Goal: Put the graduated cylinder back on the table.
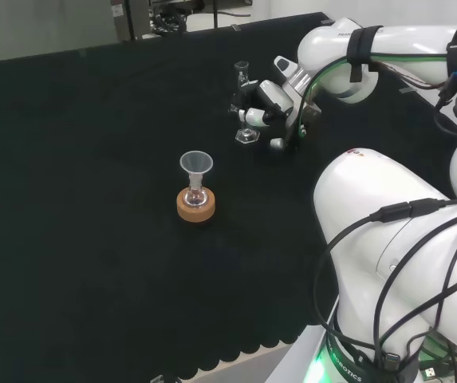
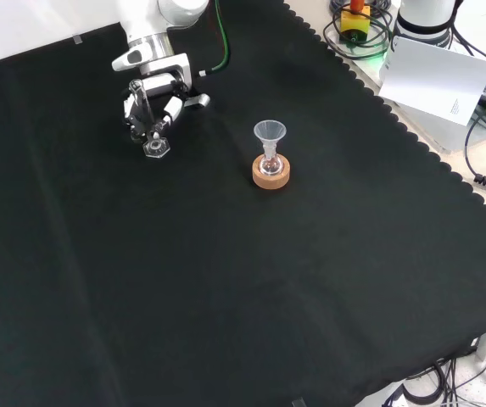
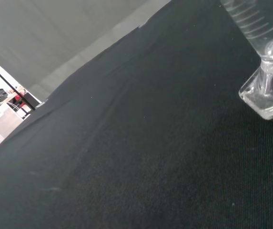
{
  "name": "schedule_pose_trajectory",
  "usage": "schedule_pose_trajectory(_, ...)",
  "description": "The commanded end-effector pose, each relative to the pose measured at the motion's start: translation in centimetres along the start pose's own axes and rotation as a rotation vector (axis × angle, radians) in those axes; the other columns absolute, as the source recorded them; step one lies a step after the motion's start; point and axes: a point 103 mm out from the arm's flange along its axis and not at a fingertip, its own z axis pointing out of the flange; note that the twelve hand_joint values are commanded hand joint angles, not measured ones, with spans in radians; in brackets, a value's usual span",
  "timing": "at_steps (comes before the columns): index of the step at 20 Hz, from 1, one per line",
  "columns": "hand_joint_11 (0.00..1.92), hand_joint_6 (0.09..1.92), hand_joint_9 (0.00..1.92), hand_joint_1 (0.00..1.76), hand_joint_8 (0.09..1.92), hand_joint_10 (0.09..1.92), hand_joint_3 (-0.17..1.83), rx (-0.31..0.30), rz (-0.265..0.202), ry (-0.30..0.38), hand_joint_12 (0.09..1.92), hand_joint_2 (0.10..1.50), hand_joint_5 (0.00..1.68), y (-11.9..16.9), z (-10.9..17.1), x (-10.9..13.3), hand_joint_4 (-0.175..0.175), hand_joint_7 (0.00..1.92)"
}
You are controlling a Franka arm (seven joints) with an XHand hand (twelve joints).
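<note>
Though clear, graduated cylinder hexagonal-footed

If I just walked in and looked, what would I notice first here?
Probably the black and white robot hand, its fingers curled round a clear graduated cylinder whose base is just above the black cloth in the upper left of the front view. Next, the clear funnel in a small flask on a round cork ring, standing apart near the cloth's middle.

The clear graduated cylinder is held roughly upright, its hexagonal foot just above the black cloth, at the worktop's far side in the head view.
</note>
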Motion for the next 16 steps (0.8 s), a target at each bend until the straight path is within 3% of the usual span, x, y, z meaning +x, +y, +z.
schedule_pose_trajectory(1, 0.87, 0.9, 1.24, 1.01, 0.47, 0.09, -0.04, 0.013, -0.008, 0.087, 1.04, 1.12, 0.82, -0.3, 0.0, -0.3, -0.042, 0.89)
schedule_pose_trajectory(4, 0.73, 0.73, 1.15, 0.96, 0.58, 0.09, -0.15, 0.01, -0.012, 0.103, 1.14, 1.11, 0.71, -0.4, -0.2, -0.4, -0.054, 0.76)
schedule_pose_trajectory(8, 0.65, 0.69, 1.1, 0.93, 0.6, 0.09, -0.17, -0.006, -0.013, 0.121, 1.19, 1.09, 0.66, -0.8, -1.0, -1.0, -0.055, 0.71)
schedule_pose_trajectory(12, 0.61, 0.65, 1.07, 0.9, 0.6, 0.09, -0.17, -0.013, -0.022, 0.1, 1.22, 1.06, 0.58, -0.5, -1.3, -0.3, -0.059, 0.67)
schedule_pose_trajectory(16, 0.55, 0.55, 0.97, 0.87, 0.63, 0.09, -0.17, -0.011, -0.028, 0.075, 1.26, 1.02, 0.46, 0.2, -2.3, 0.9, -0.062, 0.5)
